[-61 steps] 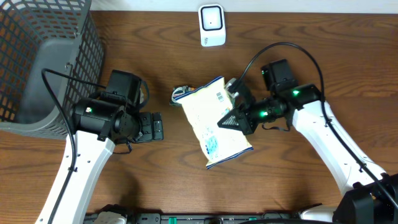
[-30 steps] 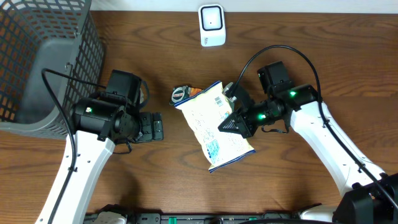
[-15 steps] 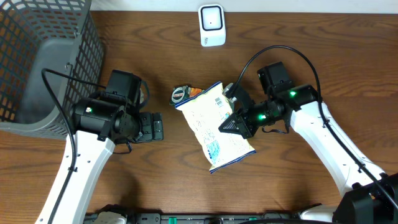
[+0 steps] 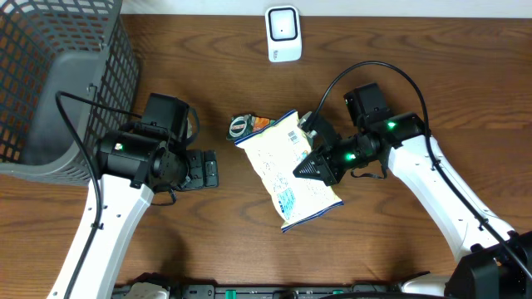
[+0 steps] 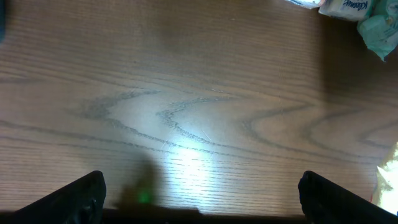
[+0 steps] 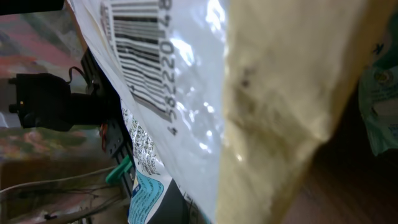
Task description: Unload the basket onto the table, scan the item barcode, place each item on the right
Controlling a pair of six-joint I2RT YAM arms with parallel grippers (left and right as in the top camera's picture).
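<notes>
The right gripper [image 4: 309,169] pinches the bag [image 4: 273,166] (left gripper [image 4: 209,169] is apart); it could slip, barcode [image 4: 293,130] missing the scanner [image 4: 283,33].

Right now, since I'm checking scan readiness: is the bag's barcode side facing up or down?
Facing up: the overhead view shows the barcode on the top face of the bag, near its far edge.

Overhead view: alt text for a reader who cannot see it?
The right fingers pinch a cream plastic snack bag, barcode up, over a wooden table, short of a small white scanner. The left fingers rest open near a grey mesh basket.
</notes>
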